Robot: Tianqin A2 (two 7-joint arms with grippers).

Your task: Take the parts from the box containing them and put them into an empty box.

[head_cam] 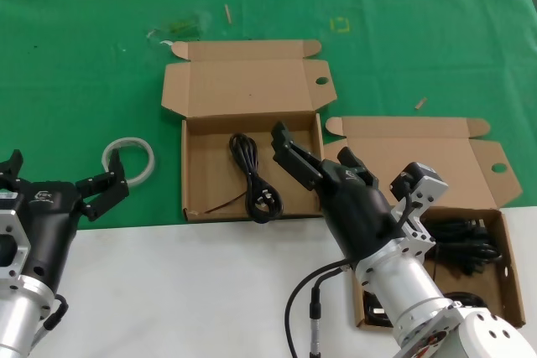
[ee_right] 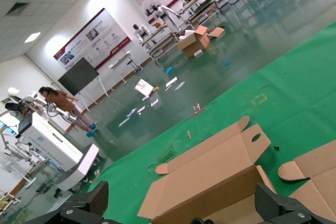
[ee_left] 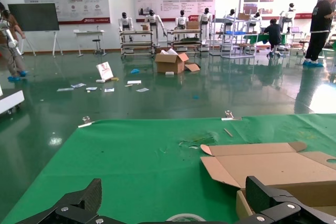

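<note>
Two twin brown boxes lie open, the middle one on the green cloth, the right one's tray on the white table. The middle box point(head_cam: 195, 165) holds one black cord point(head_cam: 252, 178) along its centre. The right box point(head_cam: 507, 270), partly behind my right arm, holds a heap of black cords point(head_cam: 466, 241). My right gripper point(head_cam: 317, 153) hovers open over the right half of the middle box, nothing between its fingers. In the right wrist view that gripper point(ee_right: 181, 205) faces the middle box's lid point(ee_right: 210, 174), with a bit of cord point(ee_right: 202, 221) just showing. My left gripper point(head_cam: 59, 175) rests open at the lower left.
A whitish tape ring point(head_cam: 130, 159) lies on the cloth just past the left gripper and shows in the left wrist view as the ring point(ee_left: 185, 217). White table surface point(head_cam: 185, 291) runs along the front. A black cable point(head_cam: 306, 308) loops beside my right arm.
</note>
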